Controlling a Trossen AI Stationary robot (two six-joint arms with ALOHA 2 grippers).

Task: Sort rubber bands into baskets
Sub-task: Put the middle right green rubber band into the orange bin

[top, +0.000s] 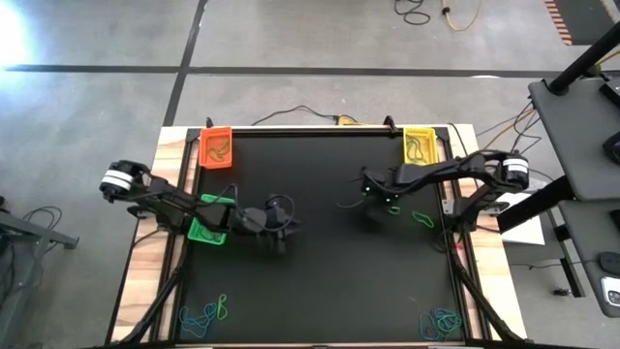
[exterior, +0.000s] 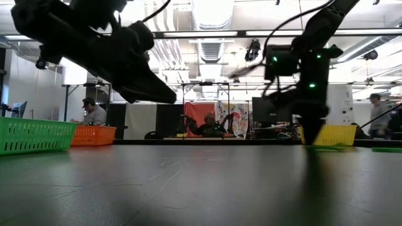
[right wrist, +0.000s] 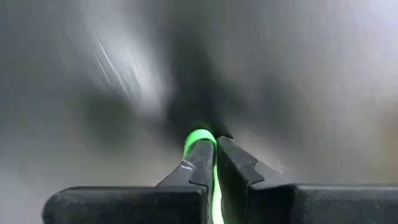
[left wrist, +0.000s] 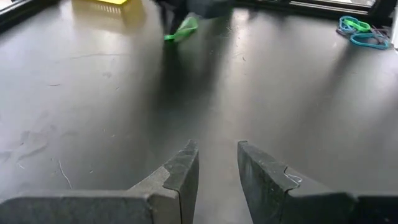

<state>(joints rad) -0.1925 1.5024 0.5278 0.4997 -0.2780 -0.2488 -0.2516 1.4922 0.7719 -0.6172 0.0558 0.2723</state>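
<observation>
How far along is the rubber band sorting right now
Early on. The orange basket and yellow basket each already hold bands. In hand: the right gripper is shut on a green rubber band at mid-table, while the left gripper waits open and empty near the green basket. Left: piles at the near left and near right, plus a loose band.

Three baskets (top: 216,147) — orange, yellow, green, two grippers (top: 276,231), perhaps a dozen rubber bands (top: 204,313) — tangled, hard to count
</observation>
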